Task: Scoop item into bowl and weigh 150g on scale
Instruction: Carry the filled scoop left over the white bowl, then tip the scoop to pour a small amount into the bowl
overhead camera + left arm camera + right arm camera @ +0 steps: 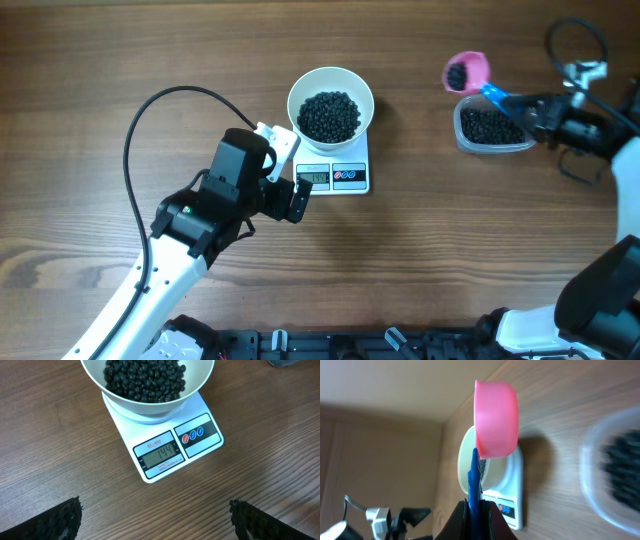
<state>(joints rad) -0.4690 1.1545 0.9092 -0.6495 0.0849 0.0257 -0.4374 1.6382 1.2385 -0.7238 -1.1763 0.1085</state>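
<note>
Overhead, the bowl (pixel 296 98) of beans (pixel 330 115) sits on the scale (pixel 350 177). My left gripper (pixel 285 172) hangs wide open by the scale's front corner, with bare table all around. My right gripper (pixel 525 108) clamps the scoop (pixel 467 71) by its handle, just beside the tub (pixel 463 140). On the left wrist, the display reads 144 and the bowl's top is cut off. On the right wrist, I see only the scoop's underside, its contents hidden, and the tub is blurred.

Robot lab bench setup. Bare wood-grain table (pixel 100 60) with two white-and-black robot arms on it: left arm (pixel 190 225), right arm (pixel 610 150). Loose black cable (pixel 130 140), black mounting rail (pixel 300 345) along the near edge. Only kitchen-type props: scale (pixel 345 176), pink scoop (pixel 466 70), bowl and tub of black beans. No furnishings visible.
</note>
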